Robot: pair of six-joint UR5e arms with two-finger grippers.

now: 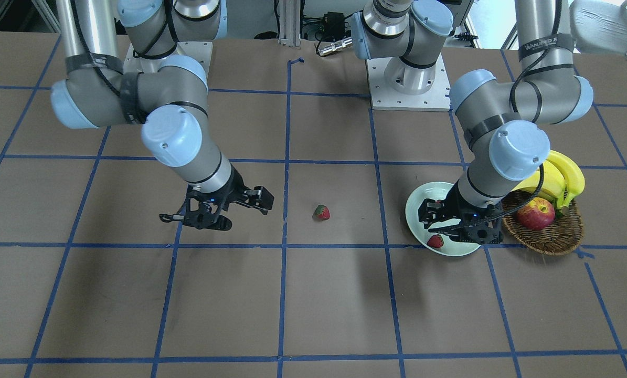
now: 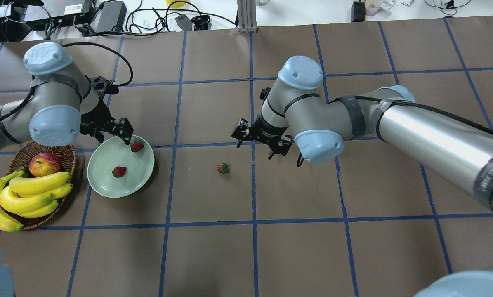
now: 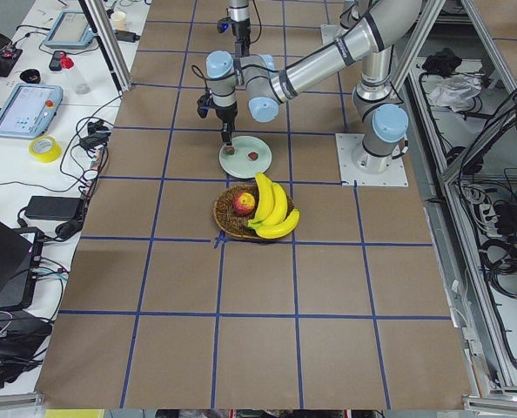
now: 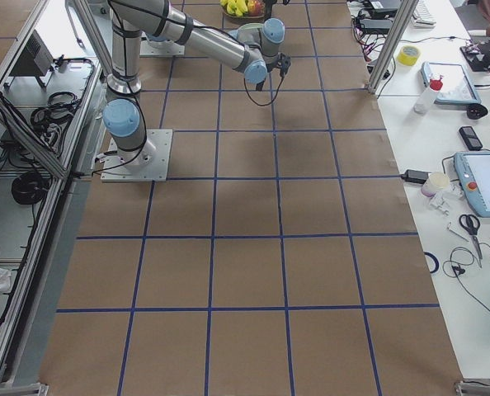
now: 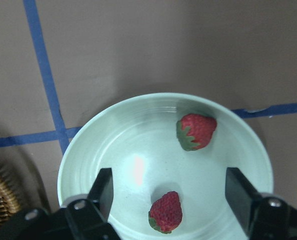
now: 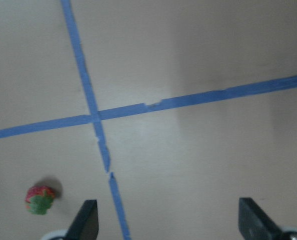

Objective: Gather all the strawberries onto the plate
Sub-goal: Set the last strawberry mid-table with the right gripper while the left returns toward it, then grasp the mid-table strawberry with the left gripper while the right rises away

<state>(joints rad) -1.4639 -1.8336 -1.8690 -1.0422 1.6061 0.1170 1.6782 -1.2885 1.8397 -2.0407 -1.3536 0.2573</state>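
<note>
Front view: left gripper point(image 1: 457, 223) hangs low over the plate point(image 1: 417, 206), one strawberry point(image 1: 435, 241) showing by its near rim; right gripper point(image 1: 216, 208) hovers jaws apart, empty, well apart from the last strawberry point(image 1: 321, 212) on the table point(image 1: 313, 304)
Overhead view: plate holds two berries, second strawberry point(image 2: 137, 146) just under the left fingertips; loose berry lies near the right gripper, on its plate side
Left wrist view: jaws spread wide, holding nothing, both berries resting free on the plate below
Right wrist view: fingers wide apart, loose berry off to the lower left, not between them
Step in hand: likely two of three berries delivered, the third not yet picked
Next move: seemingly the left gripper must shift toward the loose berry, descend and straddle it, then close gently
Surface: brown sheet marked off by blue tape lines
Room: wicker basket point(image 2: 62, 159) with an apple point(image 2: 45, 163) and bananas point(image 2: 21, 198) beside the plate; side views show benches with tablets and cables
</note>
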